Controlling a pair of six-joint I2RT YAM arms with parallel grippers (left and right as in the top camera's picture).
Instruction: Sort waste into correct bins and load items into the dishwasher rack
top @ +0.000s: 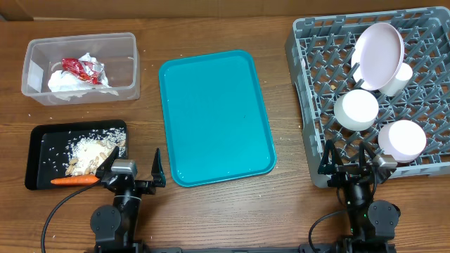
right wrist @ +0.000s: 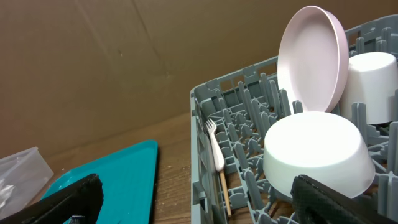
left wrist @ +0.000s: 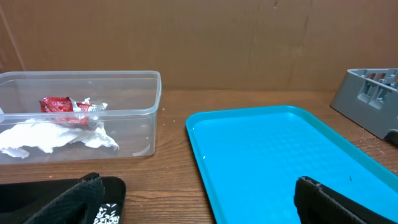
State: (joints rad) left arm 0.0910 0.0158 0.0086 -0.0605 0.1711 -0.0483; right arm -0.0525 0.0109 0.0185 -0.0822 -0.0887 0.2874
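The clear bin (top: pixel 31 70) at the far left holds the crumpled napkin (top: pixel 70 82) and the red wrapper (top: pixel 81 67). In front of it, the black bin (top: pixel 42 151) holds crumbs (top: pixel 95 150) and the carrot (top: pixel 74 180). On the right, the grey dishwasher rack (top: pixel 302 84) carries the plate (top: pixel 378 56) on edge, a cup (top: pixel 402 79) and two upturned bowls (top: pixel 356 109) (top: pixel 402 139). My left gripper (top: pixel 133 163) is open at the near edge beside the black bin. My right gripper (top: pixel 346 158) is open at the rack's near left corner. Both are empty.
A teal serving tray (top: pixel 214 116) lies bare between the bins and the rack. In the right wrist view a white fork (right wrist: pixel 214 146) with a thin brown handle stands against the rack's wall (right wrist: pixel 202 155). A brown wall rises behind the table.
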